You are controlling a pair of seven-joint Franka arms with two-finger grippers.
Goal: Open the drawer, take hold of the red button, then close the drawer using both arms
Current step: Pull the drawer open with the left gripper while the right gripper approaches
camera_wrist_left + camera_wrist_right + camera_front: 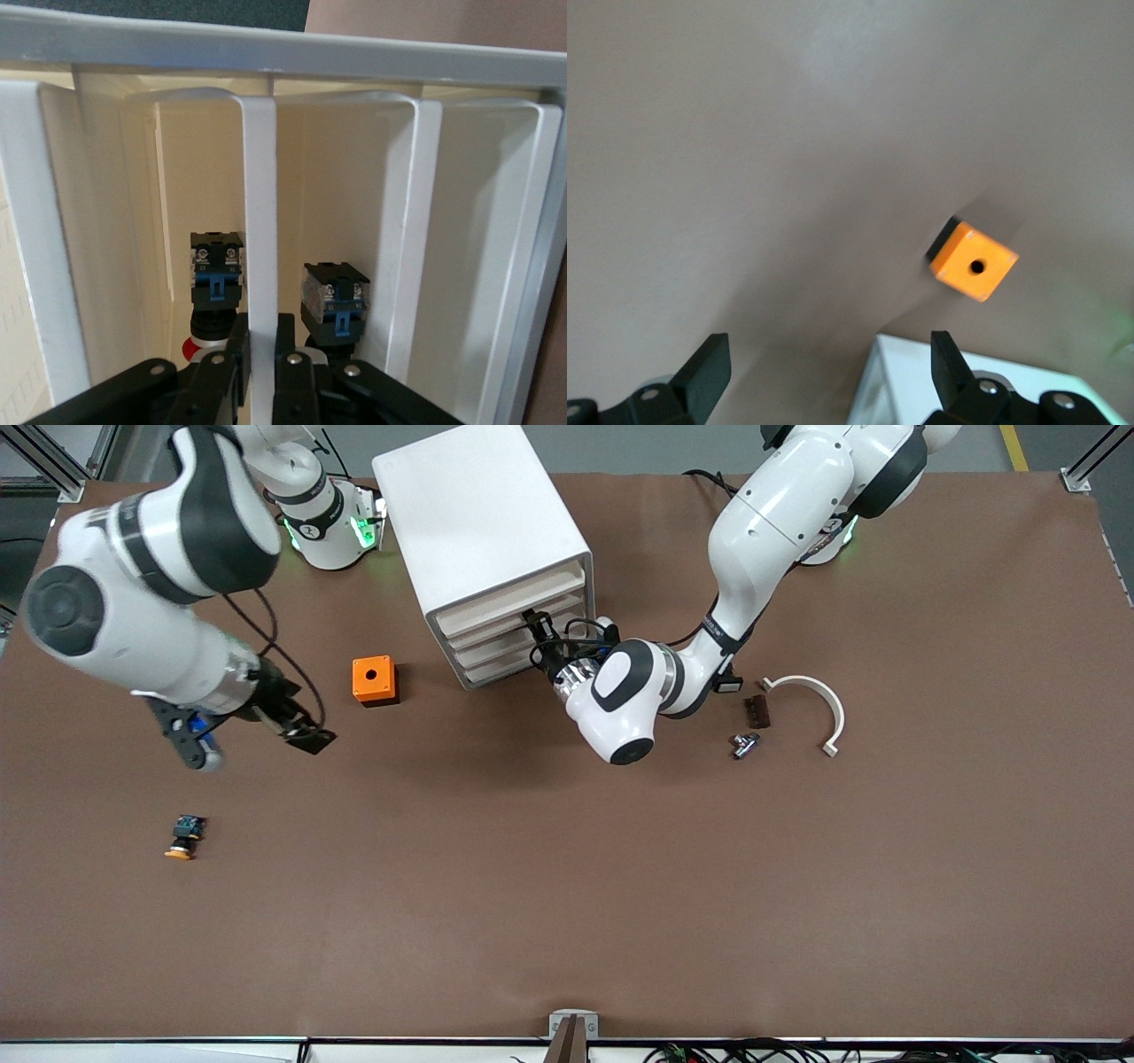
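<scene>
The white cabinet (469,505) stands at the robots' side of the table, its drawers facing the left arm's end. My left gripper (537,631) is at the cabinet's front, shut on the thin white front lip of a drawer (496,624). In the left wrist view the fingers (232,354) clamp that lip (260,221) from both sides. Inside the drawer I see the button (215,283) with its red cap (190,347), and a second alike body (335,297) in the next drawer. My right gripper (255,746) hangs open and empty over bare table near the orange cube (374,680).
A button with an orange-yellow cap (185,838) lies toward the right arm's end. A white curved piece (834,701), a small brown block (757,711) and a metal fitting (744,744) lie toward the left arm's end. The right wrist view shows the orange cube (973,261) and a cabinet corner (921,390).
</scene>
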